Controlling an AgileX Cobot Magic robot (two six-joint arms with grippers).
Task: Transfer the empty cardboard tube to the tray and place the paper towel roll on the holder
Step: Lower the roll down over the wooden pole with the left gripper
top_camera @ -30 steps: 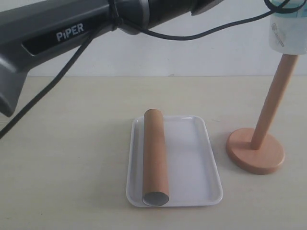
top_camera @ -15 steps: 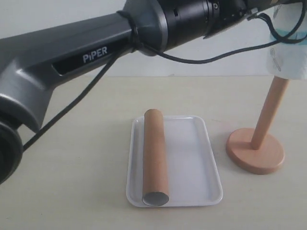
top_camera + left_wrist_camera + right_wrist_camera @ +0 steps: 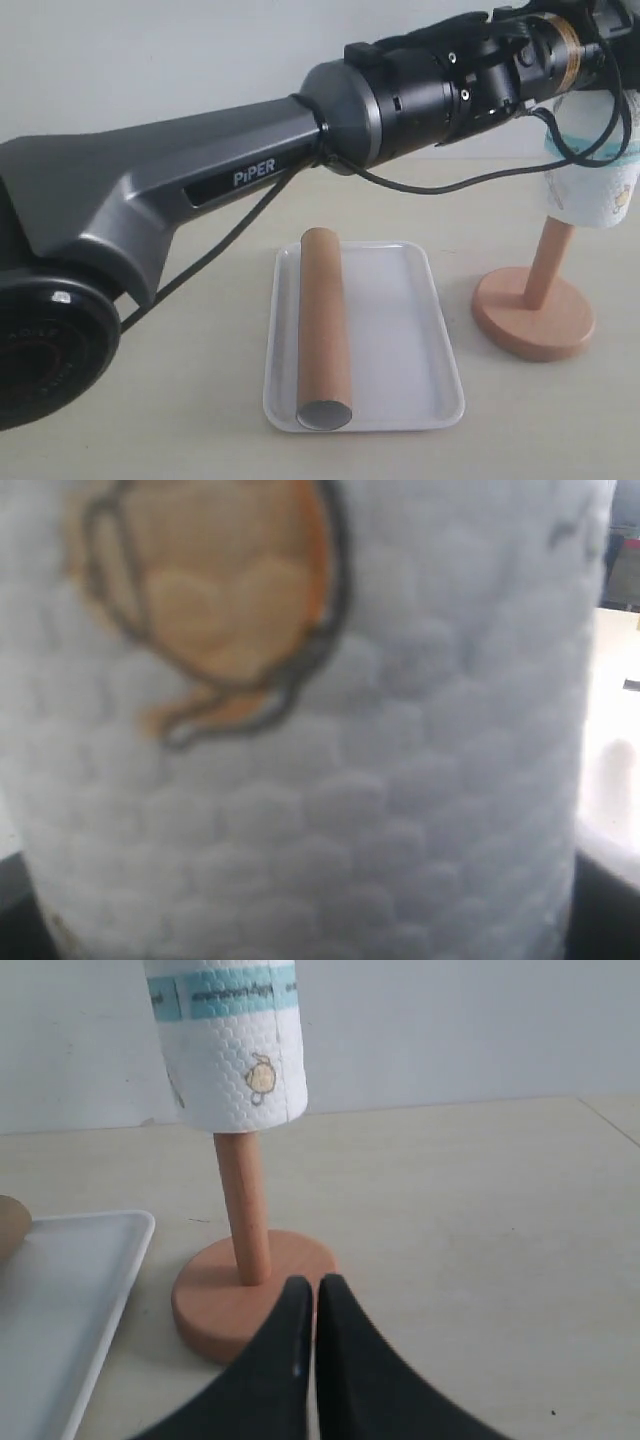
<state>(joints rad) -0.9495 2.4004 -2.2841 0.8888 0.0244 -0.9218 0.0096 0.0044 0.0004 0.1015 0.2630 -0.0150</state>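
Where table (image 3: 560, 430) meets wall (image 3: 150, 60), left arm (image 3: 200, 190) reaches across.
Left gripper (image 3: 595, 85) clamps paper towel roll (image 3: 590, 185); right gripper (image 3: 315, 1290) closed, holder (image 3: 245, 1295) ahead.

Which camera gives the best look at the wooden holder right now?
The right wrist view: the holder shows its disc base and rod close up, the paper towel roll over the rod's top. The exterior view shows it too, smaller, near the frame's edge. The left wrist view shows only the roll.
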